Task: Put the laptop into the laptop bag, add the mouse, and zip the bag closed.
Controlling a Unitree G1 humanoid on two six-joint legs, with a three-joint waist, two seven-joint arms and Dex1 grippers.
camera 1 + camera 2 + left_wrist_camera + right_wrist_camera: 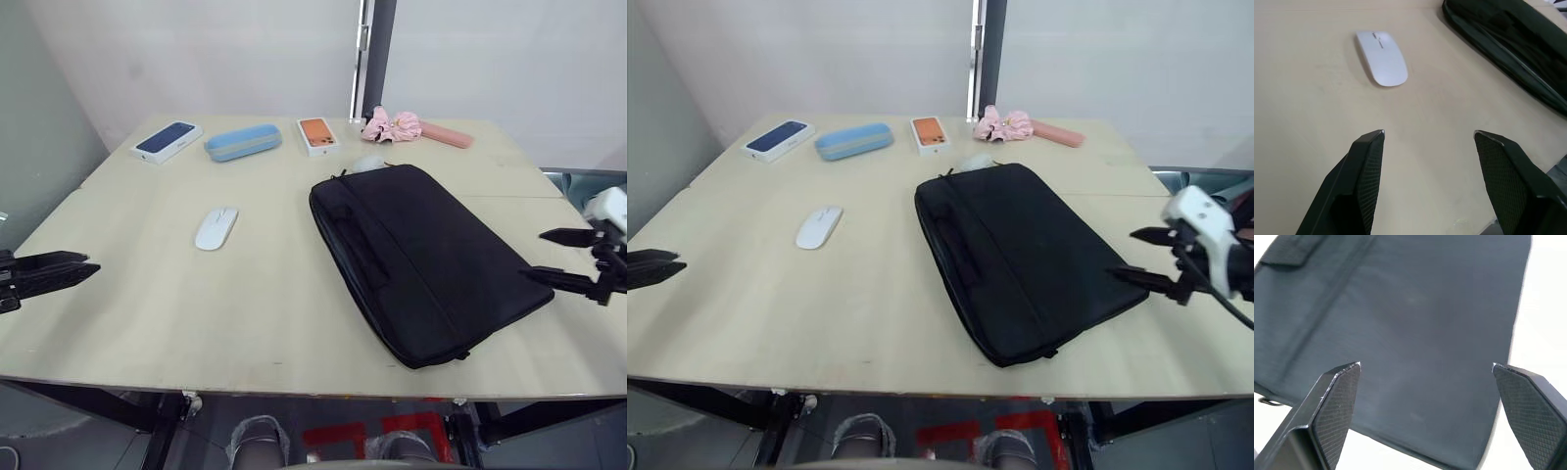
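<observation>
The black laptop bag (421, 259) lies flat on the table's right half, with its strap handles toward the table's middle. The laptop is out of view. The slim white mouse (216, 228) rests on bare tabletop left of the bag, also seen in the left wrist view as the mouse (1381, 64). My left gripper (90, 262) hovers open at the table's left edge, well short of the mouse, with nothing between its fingers (1369, 166). My right gripper (534, 255) is open just beside the bag's right edge, pointing across the bag's fabric (1420, 313).
Along the back of the table (147, 313) stand a dark blue phone box (167, 141), a light blue case (243, 142), an orange phone box (317, 136) and a pink bundle (394, 125). A white lump (367, 164) peeks from behind the bag's far corner.
</observation>
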